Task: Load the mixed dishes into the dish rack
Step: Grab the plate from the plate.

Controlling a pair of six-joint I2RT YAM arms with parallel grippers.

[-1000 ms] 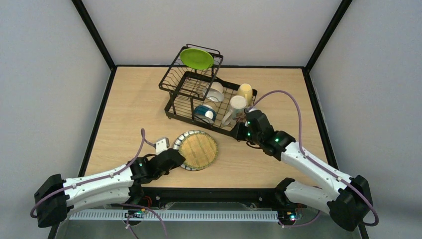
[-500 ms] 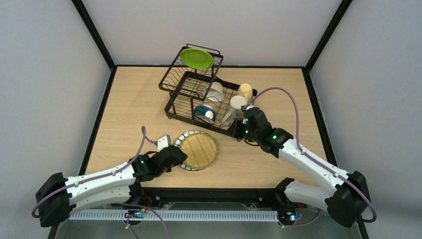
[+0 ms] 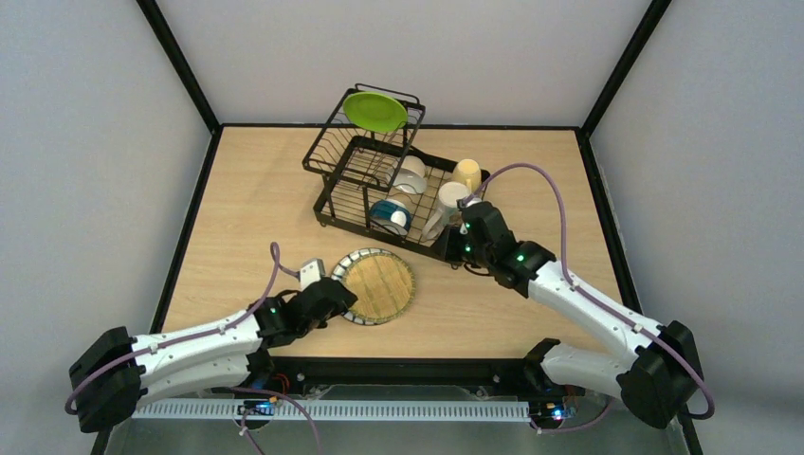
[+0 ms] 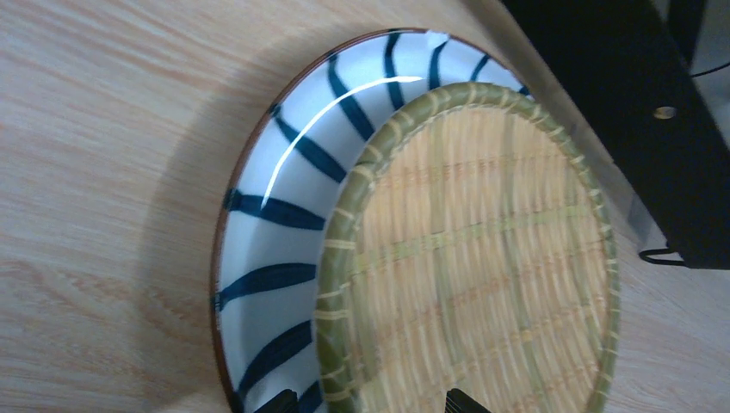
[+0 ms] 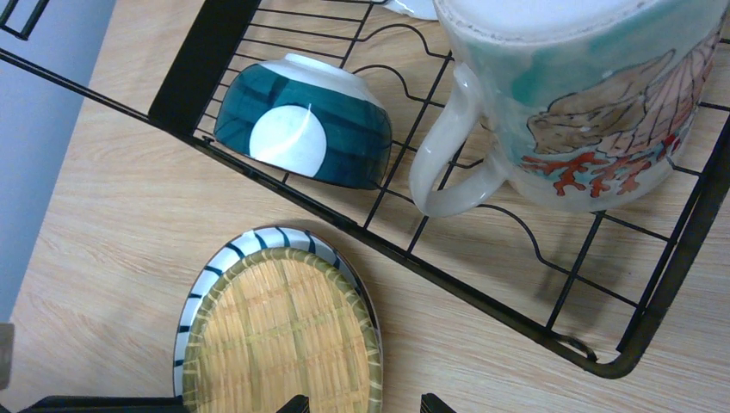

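Note:
The black wire dish rack (image 3: 353, 180) holds a green plate (image 3: 374, 111) upright in its raised tier. On its flat tray are a white bowl (image 3: 410, 173), a blue bowl (image 3: 390, 215) lying on its side, a yellow mug (image 3: 466, 173) and a cream mug (image 3: 449, 204) with a seashell and coral pattern (image 5: 559, 95). A blue-striped plate (image 3: 343, 273) lies on the table with a woven bamboo mat (image 3: 378, 286) on it. My left gripper (image 3: 338, 298) is open at the plate's near-left rim (image 4: 258, 284). My right gripper (image 3: 465, 245) hovers open and empty by the cream mug.
The rack's front bar (image 5: 482, 301) runs between my right gripper and the mug. The blue bowl (image 5: 301, 125) lies just behind that bar. Black frame rails border the table, and grey walls stand on three sides.
My right arm has edged a little left and toward the rack's front corner. The left arm has barely shifted, and the dishes lie as before.

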